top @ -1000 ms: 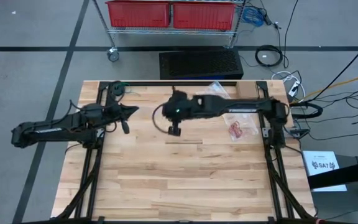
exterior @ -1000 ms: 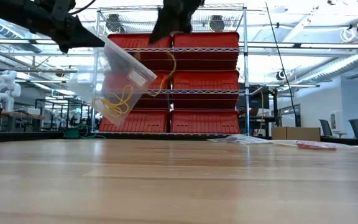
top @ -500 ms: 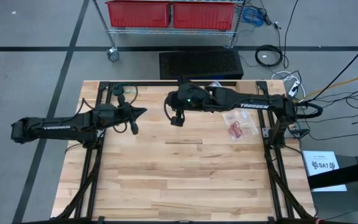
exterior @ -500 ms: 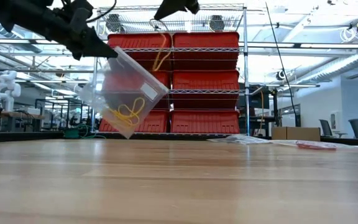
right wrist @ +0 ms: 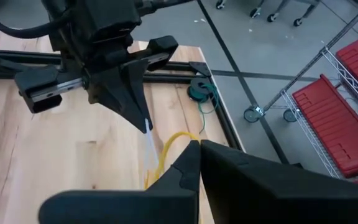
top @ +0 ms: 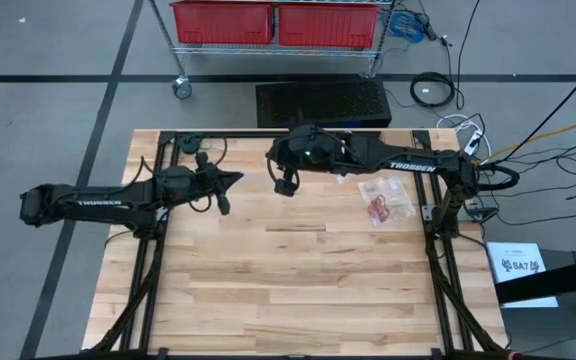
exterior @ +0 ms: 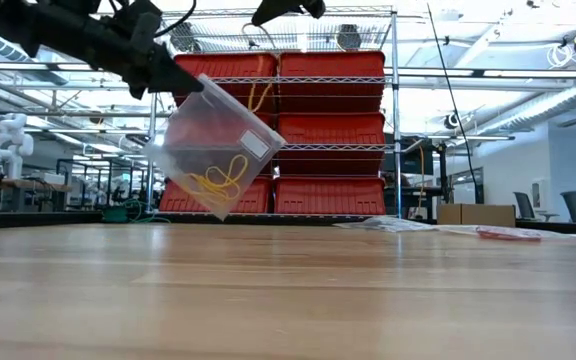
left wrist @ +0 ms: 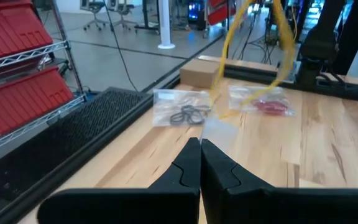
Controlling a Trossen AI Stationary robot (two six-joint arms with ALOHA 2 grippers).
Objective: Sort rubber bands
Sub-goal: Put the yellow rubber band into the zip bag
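Note:
My left gripper (exterior: 180, 78) is shut on a clear plastic bag (exterior: 218, 140) held in the air, with several yellowish tan rubber bands (exterior: 218, 182) in its lowest corner. My right gripper (exterior: 268, 12) is higher, just beyond the bag, and is shut on one yellow rubber band (exterior: 258, 95) that hangs beside the bag's upper edge. In the high view the left gripper (top: 230, 181) and the right gripper (top: 286, 185) are close together over the table's far half. My left gripper pinches the bag's top corner (exterior: 190, 86) between its two fingers, coming level from the table's left. The bag hangs tilted below the fingers, clear of the table. My right gripper pinches the yellow band's upper end (right wrist: 180, 138) from above. The band hangs slack below the fingers (left wrist: 253, 43), clear of the table.
A clear bag with red bands (top: 380, 205) and another with black bands (left wrist: 182, 113) lie on the table's far right part. A red-bin shelf (exterior: 328, 130) stands beyond the far edge. The near half of the wooden table (top: 288, 290) is bare.
My left gripper has carried the bag toward the table's right edge, and the bag has swung more tilted. My right gripper has gone up and toward the far edge, drawing the yellow band up beside the bag's upper edge.

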